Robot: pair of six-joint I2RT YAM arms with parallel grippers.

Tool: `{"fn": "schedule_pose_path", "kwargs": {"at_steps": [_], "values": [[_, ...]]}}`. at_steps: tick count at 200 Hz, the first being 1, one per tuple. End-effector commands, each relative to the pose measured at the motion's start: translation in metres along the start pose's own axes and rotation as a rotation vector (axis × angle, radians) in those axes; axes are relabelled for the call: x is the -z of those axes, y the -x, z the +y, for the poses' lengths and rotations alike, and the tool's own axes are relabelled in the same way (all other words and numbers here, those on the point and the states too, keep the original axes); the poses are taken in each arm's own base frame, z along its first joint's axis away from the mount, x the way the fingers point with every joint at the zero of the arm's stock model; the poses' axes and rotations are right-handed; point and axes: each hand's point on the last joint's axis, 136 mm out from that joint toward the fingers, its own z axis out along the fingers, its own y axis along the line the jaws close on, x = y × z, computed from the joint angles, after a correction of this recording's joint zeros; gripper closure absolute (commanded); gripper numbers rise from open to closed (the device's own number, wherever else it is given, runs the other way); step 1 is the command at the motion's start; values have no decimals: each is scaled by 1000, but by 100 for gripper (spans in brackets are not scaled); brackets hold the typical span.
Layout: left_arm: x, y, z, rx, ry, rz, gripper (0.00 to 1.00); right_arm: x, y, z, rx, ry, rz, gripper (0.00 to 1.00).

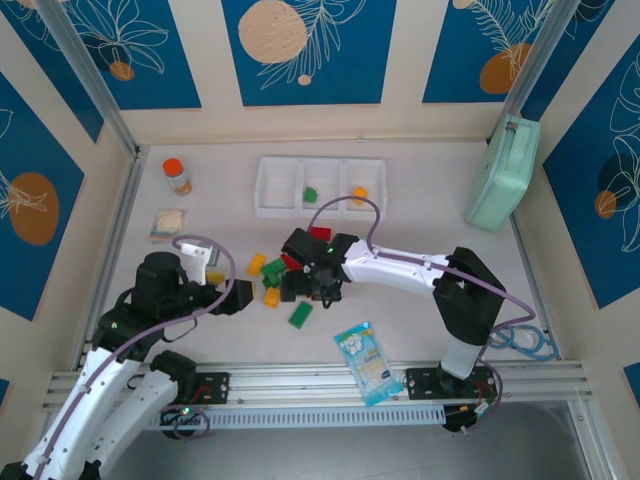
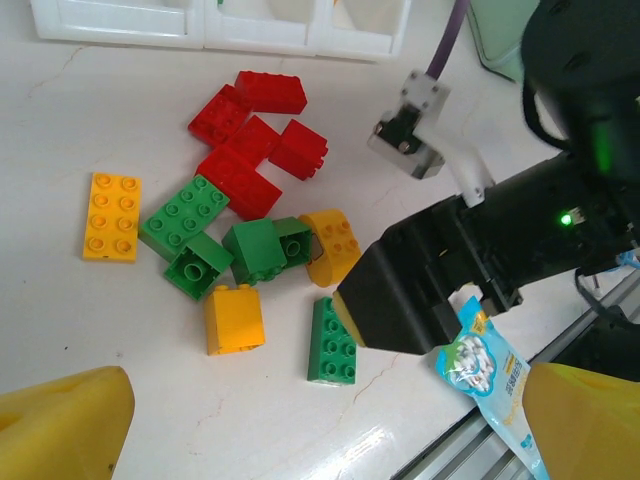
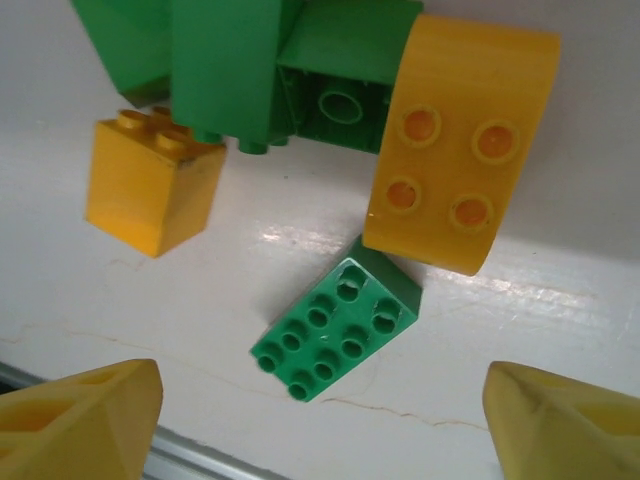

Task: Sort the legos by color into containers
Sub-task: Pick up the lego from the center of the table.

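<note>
**Open Grippers Over an Unsorted Pile**

On the white table (image 1: 420, 300), a mint-green case (image 1: 503, 172) stands at the far right. The containers (image 1: 320, 212), 3 joined white bins, sit far centre. 1 green brick (image 1: 310, 194) lies in the middle bin and 1 orange brick (image 1: 360, 194) in the right bin. The right gripper (image 3: 320, 420), fingers apart and empty, hangs over the legos (image 1: 272, 272) mid-table, above a flat green brick (image 3: 335, 330). The left gripper (image 2: 320, 430), fingers wide apart, waits left of the pile. A snack packet (image 1: 367, 362) lies near.
</note>
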Motion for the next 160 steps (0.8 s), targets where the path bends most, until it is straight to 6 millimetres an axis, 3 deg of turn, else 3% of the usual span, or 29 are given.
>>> {"fn": "schedule_pose_path", "kwargs": {"at_steps": [1,42,120,160], "values": [[0,0,-4,-12,-28,-1,1,-4,3,-18,-12,-109,-12,21],[1,0,-4,-15,-32,-8,1,-13,11,-33,3,-189,-14,29],[2,1,-1,-15,-11,-11,1,-36,30,-18,33,-120,-4,43],[6,3,2,-20,14,-36,1,-41,31,-27,14,-139,15,56]]}}
